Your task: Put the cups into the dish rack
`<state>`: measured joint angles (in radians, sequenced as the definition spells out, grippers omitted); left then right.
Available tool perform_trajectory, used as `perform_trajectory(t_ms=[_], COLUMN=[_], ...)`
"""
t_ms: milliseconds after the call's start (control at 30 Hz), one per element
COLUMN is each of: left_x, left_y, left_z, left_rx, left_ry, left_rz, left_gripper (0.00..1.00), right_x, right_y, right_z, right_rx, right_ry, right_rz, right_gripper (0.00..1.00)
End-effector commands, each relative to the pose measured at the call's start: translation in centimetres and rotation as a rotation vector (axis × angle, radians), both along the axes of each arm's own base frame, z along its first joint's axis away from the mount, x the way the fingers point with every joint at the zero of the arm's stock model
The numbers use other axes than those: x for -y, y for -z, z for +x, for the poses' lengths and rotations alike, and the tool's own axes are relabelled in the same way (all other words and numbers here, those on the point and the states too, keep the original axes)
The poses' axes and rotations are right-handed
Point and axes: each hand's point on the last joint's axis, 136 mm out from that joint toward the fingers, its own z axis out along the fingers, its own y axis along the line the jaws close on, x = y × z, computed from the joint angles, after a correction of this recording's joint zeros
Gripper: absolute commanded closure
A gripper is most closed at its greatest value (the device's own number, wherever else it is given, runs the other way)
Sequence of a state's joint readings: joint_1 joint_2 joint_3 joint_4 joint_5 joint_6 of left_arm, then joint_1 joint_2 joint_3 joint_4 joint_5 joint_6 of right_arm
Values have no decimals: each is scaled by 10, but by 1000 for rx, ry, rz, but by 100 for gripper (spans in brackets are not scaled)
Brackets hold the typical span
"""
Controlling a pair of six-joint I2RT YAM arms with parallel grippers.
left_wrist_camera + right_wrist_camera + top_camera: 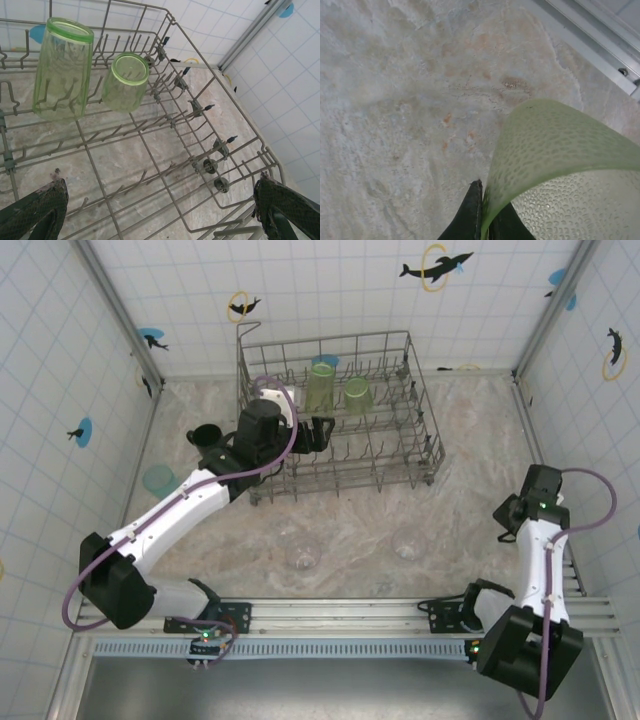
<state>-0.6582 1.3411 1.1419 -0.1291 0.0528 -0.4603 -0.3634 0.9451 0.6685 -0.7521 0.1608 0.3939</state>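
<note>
The grey wire dish rack (428,430) stands at the back of the table with two light-green tumblers (320,386) (357,393) upside down on its tines. My left gripper (322,433) hangs open over the rack's left part. In the left wrist view its fingers (36,210) stand wide apart above bare tines, with the tumblers (62,70) (125,82) beyond. My right gripper (487,222) is shut on the rim of a dimpled light-green cup (560,150), one finger outside the wall and one inside. It sits at the table's right side (505,515).
A black mug (203,436) and a teal cup (158,478) stand left of the rack. Two clear cups (303,553) (406,550) rest on the marbled table in front of it. Tiled walls close in both sides; a metal rail (600,55) runs along the near edge.
</note>
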Motion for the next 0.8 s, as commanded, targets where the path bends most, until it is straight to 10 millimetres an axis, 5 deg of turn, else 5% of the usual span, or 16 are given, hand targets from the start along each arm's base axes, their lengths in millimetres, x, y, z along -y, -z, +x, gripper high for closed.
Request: perform_trajectory(t_ms=[0,400,767], left_x=[-2,-4,7], left_y=[1,2,0], left_z=[-5,-2,9], left_rx=[-29,-47,-87], left_ry=[2,-28,-35], left_rz=[-4,-10,-35], left_gripper=[2,2,2], right_x=[-12,-23,-49], right_y=[16,5,-28], right_z=[-9,17,66], right_rx=[-50,9,130], right_ry=[-21,-79,-225], right_rz=[67,110,130], right_gripper=[100,100,100])
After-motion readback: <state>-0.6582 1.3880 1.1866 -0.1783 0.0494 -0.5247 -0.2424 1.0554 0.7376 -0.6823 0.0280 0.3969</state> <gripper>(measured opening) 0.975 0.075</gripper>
